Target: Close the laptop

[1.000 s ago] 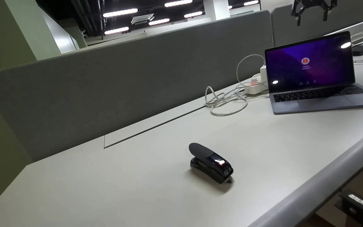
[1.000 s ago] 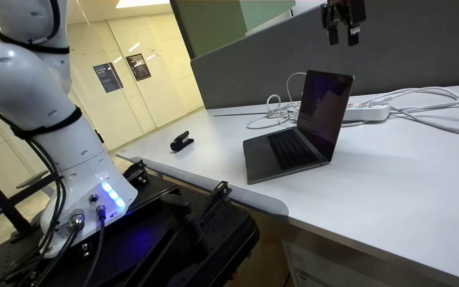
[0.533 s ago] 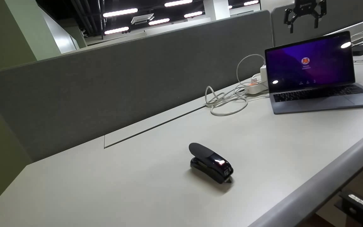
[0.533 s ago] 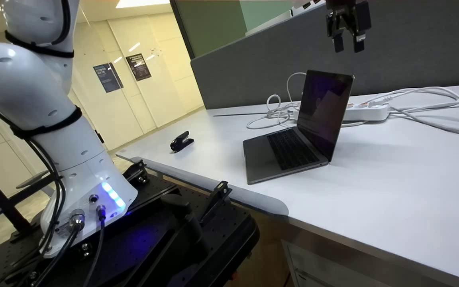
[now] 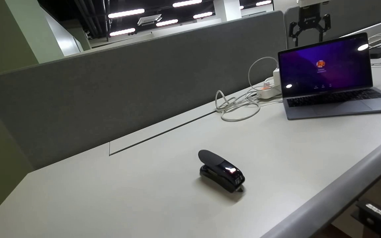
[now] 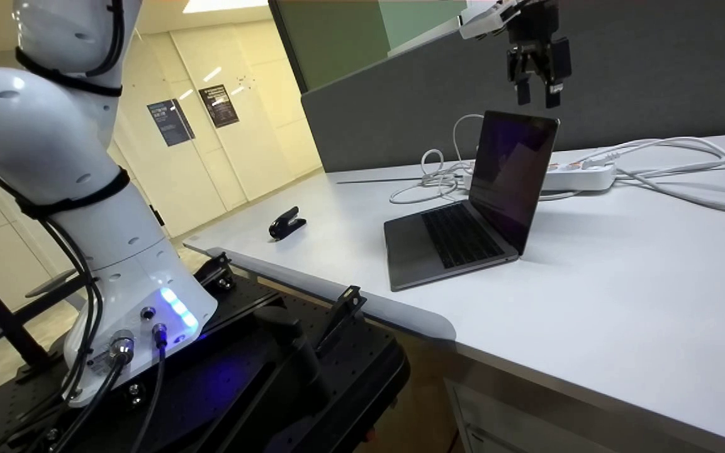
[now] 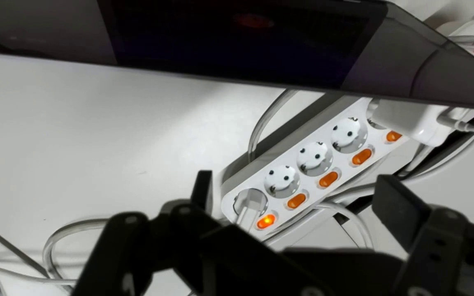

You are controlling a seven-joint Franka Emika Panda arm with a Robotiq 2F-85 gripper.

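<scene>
Wrist view: the hand (image 7: 296,193), wide and empty, hangs behind the raised lid (image 7: 228,49) of the laptop (image 6: 466,233) on the worktop (image 6: 627,289) (approach step, seemingly); it must next descend and push forward.

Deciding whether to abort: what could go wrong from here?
1. Snag: the open gripper hangs behind the lid, with a power strip and white plug below; dropping too low might catch them.
2. Slide: a push from behind might shove the laptop toward the desk edge instead of folding it.
</scene>
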